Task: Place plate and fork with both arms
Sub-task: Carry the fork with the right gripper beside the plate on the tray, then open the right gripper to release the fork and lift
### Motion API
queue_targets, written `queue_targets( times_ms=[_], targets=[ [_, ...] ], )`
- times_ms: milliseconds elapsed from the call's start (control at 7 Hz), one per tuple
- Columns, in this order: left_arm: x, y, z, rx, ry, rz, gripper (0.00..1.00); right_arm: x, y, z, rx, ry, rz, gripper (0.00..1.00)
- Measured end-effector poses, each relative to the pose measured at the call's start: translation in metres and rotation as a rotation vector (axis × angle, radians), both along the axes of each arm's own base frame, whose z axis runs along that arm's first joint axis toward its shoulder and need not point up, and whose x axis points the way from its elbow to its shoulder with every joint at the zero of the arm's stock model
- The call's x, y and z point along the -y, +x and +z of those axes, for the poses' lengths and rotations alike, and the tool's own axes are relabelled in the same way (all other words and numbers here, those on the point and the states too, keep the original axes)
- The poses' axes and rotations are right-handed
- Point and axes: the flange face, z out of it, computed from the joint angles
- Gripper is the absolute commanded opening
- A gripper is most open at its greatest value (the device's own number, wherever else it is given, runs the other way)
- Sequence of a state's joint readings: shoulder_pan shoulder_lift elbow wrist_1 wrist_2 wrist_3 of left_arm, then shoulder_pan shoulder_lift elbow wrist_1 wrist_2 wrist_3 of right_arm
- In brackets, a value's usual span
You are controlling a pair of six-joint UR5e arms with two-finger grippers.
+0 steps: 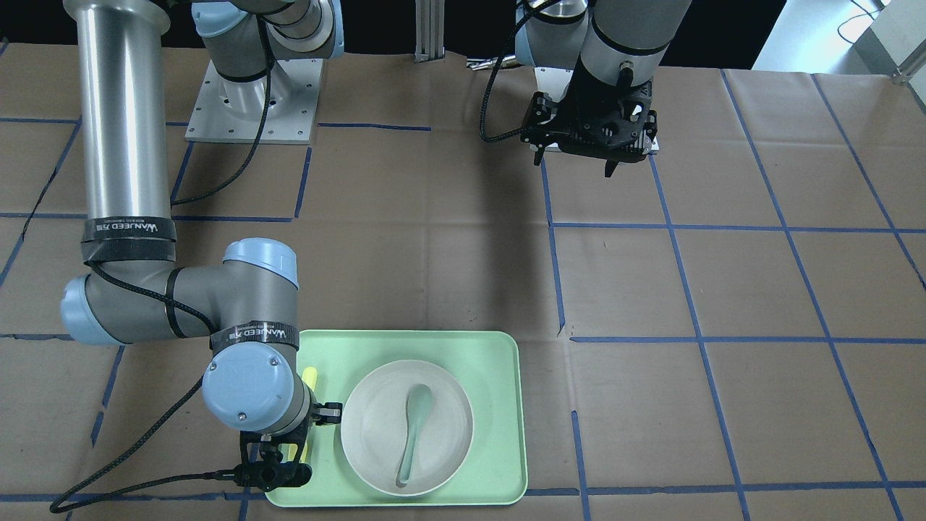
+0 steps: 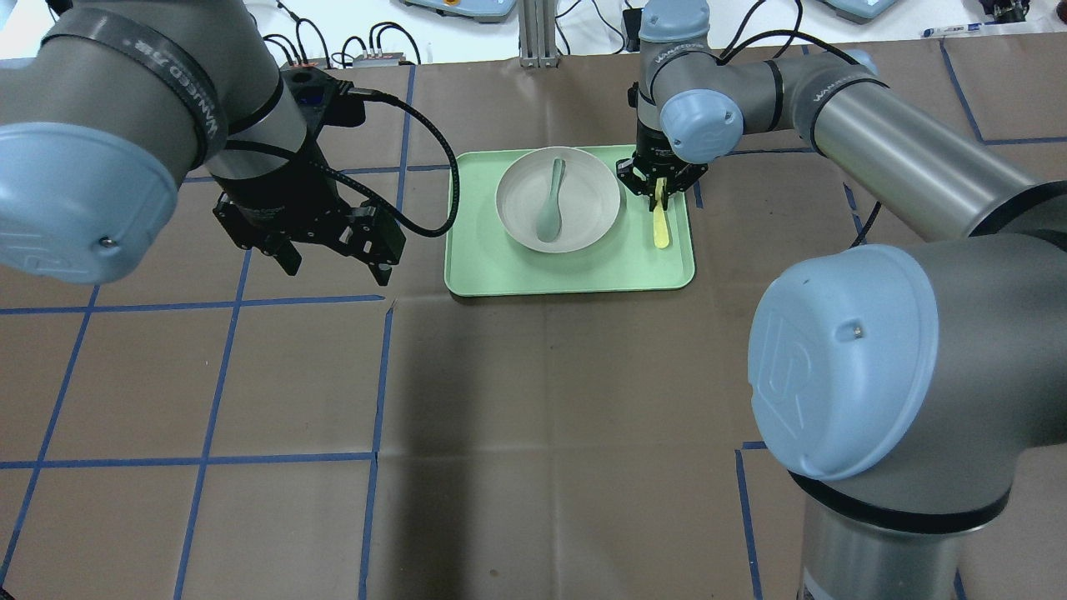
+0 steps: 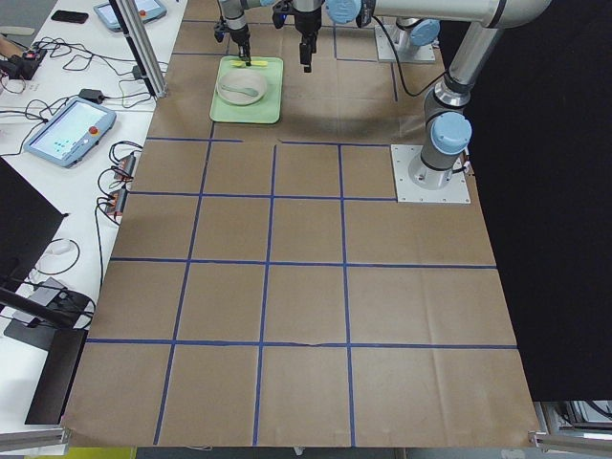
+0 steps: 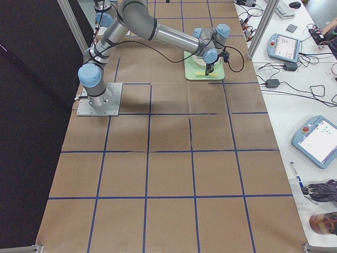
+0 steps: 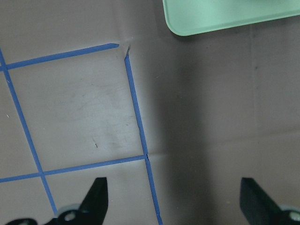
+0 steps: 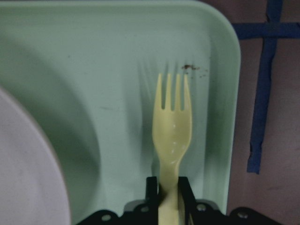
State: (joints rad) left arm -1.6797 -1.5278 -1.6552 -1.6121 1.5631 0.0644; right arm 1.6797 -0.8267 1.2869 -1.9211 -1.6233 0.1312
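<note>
Jaws of the right gripper (image 6: 168,185) are pinched across the handle of the fork (image 6: 172,136), with no gap visible. I can't tell if the fork is lifted or flat on the tray.

The fork's long axis runs from the operator-side edge of the worktop toward the robot-side edge. The tines point away from the robot and the handle end sits under the gripper. The overhead view shows the same thing, with the yellow shaft sticking out below the gripper toward the robot. The fork sits in the narrow strip of the tray (image 2: 500,271) between the plate and the tray's right rim, tines near the tray's operator-side right corner.

The plate (image 2: 588,218) is just left of the fork, roughly mid-tray and apart from the fork. A grey-green spoon (image 2: 550,204) lies in it, with roughly the same long axis as the fork. The tray sits toward the operator-side edge of the worktop, about midway along it.

The left gripper (image 2: 338,267) is spread wide with nothing between the fingers. It hangs over bare brown paper off the tray's left side, and only a tray corner shows at the top of the left wrist view.

Judgement: the fork is already in the right arm's grip, so that move is release and back away. The plate lies between the two grippers and the left arm is the free one — it would have to come in toward the tray's left side to reach the plate's rim.
</note>
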Motion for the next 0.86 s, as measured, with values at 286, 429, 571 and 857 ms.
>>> queue_targets(
  times_ms=[286,429,571,857],
  targets=[
    [0.000,0.000,0.000,0.000,0.000,0.000,1.00,0.002,-0.002,0.011,-0.001,-0.012,-0.002,1.00],
    [0.000,0.000,0.000,0.000,0.000,0.000,1.00,0.000,-0.005,0.024,0.000,-0.017,-0.005,1.00],
    [0.000,0.000,0.000,0.000,0.000,0.000,1.00,-0.006,-0.007,0.048,0.002,-0.014,0.001,1.00],
    [0.000,0.000,0.000,0.000,0.000,0.000,1.00,-0.036,-0.018,0.123,0.001,-0.001,0.052,1.00]
  ],
)
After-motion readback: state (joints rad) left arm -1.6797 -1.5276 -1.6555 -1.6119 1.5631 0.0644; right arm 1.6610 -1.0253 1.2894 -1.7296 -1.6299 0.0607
